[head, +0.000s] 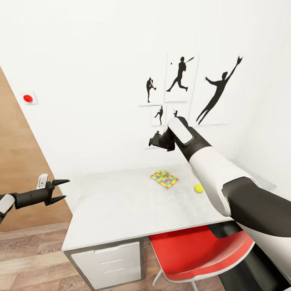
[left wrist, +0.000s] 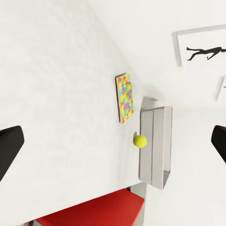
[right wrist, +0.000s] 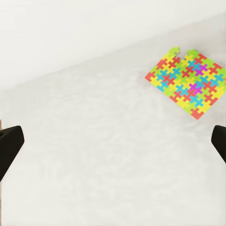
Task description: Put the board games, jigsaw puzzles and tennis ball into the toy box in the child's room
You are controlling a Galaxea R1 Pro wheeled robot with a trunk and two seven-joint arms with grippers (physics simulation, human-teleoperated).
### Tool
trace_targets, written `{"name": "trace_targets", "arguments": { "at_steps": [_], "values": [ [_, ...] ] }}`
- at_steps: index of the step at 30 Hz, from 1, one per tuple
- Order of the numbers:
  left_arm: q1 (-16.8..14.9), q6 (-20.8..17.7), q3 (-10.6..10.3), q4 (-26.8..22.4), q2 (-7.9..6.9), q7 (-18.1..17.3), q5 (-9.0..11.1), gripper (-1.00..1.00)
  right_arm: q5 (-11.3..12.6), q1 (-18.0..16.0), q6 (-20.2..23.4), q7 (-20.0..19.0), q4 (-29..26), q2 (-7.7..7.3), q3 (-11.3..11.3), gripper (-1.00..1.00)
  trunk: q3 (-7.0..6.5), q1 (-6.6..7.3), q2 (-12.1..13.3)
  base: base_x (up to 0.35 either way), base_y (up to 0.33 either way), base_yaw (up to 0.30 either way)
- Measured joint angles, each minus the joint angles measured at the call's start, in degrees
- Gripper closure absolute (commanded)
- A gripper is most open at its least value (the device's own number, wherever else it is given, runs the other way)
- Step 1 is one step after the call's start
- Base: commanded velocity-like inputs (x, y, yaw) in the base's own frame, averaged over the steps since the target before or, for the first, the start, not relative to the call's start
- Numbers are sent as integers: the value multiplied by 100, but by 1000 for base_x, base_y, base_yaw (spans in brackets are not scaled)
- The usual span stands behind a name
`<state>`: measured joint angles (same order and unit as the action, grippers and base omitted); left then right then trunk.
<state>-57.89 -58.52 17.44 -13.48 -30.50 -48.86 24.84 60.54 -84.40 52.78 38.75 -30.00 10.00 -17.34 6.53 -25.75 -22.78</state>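
The right gripper (head: pixel 154 141) is wide open and empty, up above the table (head: pixel 121 210). The puzzle (head: pixel 164 179) lies flat just below and in front of it. The left gripper (head: pixel 60 190), open and empty too, is much farther away.

Surface (head: pixel 121 210): smooth, matt, pale grey-white. Jigsaw puzzle (head: pixel 164 179): flat, card-like, interlocking multicolour pieces, matt. Tennis ball (head: pixel 198 188): yellow-green, dull finish. Chair seat (head: pixel 194 252): red, smooth plastic, slight sheen. Floor (head: pixel 28 250): wood planks. Toy box (left wrist: pixel 157 146): light grey, smooth.
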Motion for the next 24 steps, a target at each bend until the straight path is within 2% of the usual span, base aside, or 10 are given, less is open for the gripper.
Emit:
{"name": "trace_targets", "arguments": {
  "at_steps": [10,16,20,24],
  "values": [
    [41,6,1,0,-14,-6,2,-100,-3,1,-25,5,269,0,-16,-100,92,0,0,0,0,0],
    [42,-4,6,-8,-16,-17,6,-100,-24,1,-278,-6,418,0,-34,-100,148,0,0,0,0,0],
    [40,-26,19,-73,-30,-63,13,-100,-178,1,-371,-17,460,0,-120,-100,185,0,0,0,0,0],
    [40,-44,15,-342,-51,-509,15,-100,-426,1,-426,-18,473,0,-196,-100,223,0,-1,0,0,0]
  ]
}}
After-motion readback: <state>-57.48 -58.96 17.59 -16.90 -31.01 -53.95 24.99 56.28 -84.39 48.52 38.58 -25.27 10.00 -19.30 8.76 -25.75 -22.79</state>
